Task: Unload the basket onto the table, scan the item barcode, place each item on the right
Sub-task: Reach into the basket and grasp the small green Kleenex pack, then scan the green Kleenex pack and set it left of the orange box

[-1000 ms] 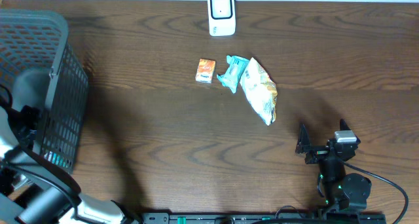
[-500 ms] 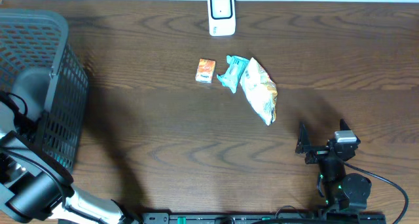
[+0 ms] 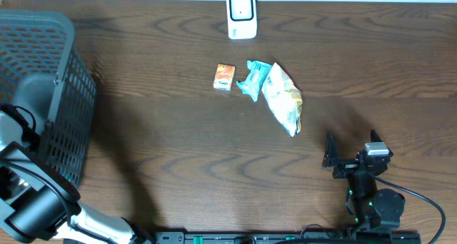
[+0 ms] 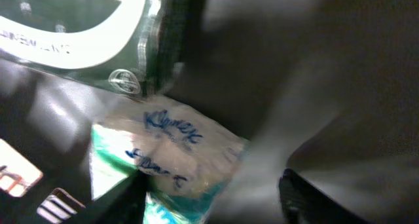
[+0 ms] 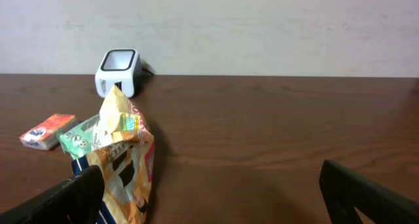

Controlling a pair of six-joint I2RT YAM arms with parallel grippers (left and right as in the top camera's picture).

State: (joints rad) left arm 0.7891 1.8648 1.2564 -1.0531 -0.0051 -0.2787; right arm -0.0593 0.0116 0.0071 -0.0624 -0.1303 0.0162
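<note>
The left claw (image 4: 213, 185) is seen with its fingers set apart at a middling width, and nothing is clamped. The tissues (image 4: 170, 152) lie just ahead of it, between the two fingers and close by the left one, with a gap on the right finger's side. Whether that left finger touches them cannot be told through the blur. Just beyond the tissues a green-labelled packet (image 4: 72, 21) is seen, and dark surfaces fill the rest of the view. From overhead this claw is hidden. Its arm is seen at the basket (image 3: 71, 94), which stands at the table's left edge. The scanner (image 3: 241, 16) is set well apart, far off to the arm's right at the table's far edge. Bare table (image 3: 164, 151) lies between the basket and the scanner.

The right claw (image 5: 209, 175) is spread wide and holds nothing, well above the wood near the table's front edge. Ahead and to its left a bag (image 5: 124, 158) is found nearest. A wrapper (image 5: 82, 137) and a box (image 5: 47, 131) are laid just beyond the bag, side by side. The scanner is seen farther back on the same side, against the wall. Straight ahead and to the right of this claw only open wood is seen.
</note>
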